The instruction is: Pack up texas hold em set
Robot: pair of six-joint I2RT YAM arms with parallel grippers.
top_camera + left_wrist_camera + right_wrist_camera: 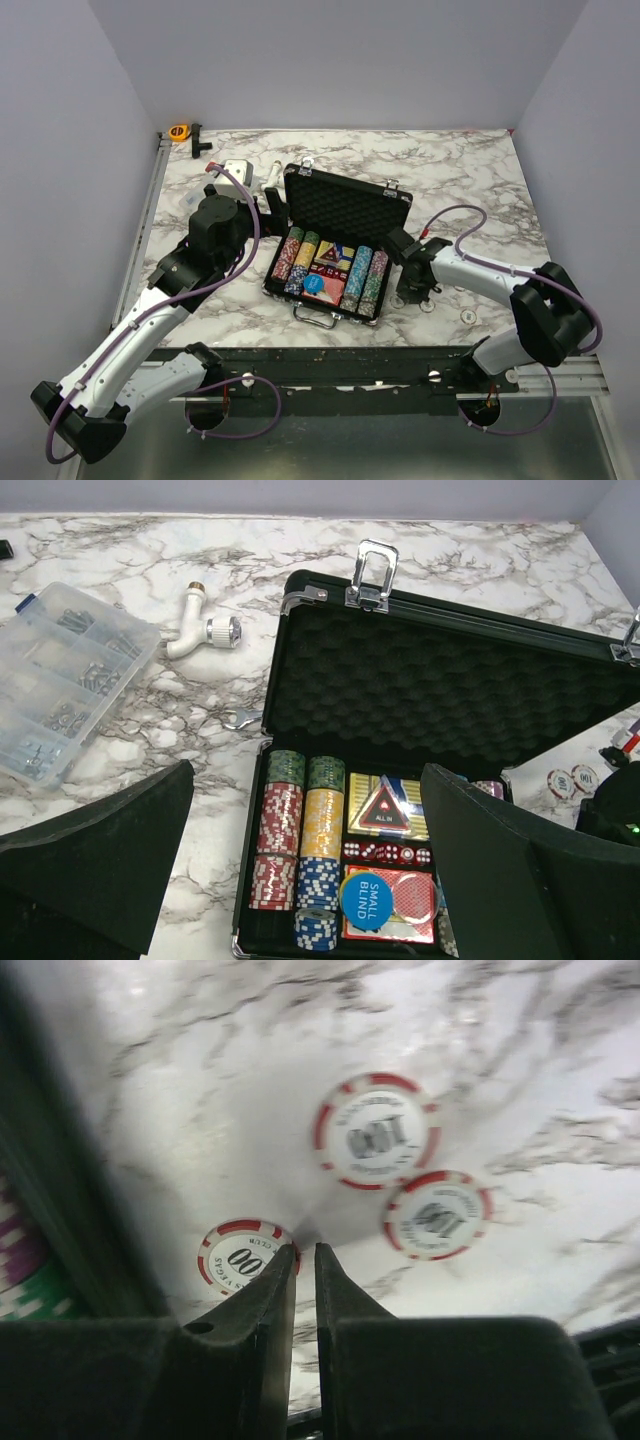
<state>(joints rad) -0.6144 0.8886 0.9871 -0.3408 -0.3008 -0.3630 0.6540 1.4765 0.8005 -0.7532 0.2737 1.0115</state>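
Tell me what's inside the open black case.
Rows of chips, red dice, a triangular All In marker, and a blue Small Blind disc over a red card deck. The floor of the case beneath them is covered.
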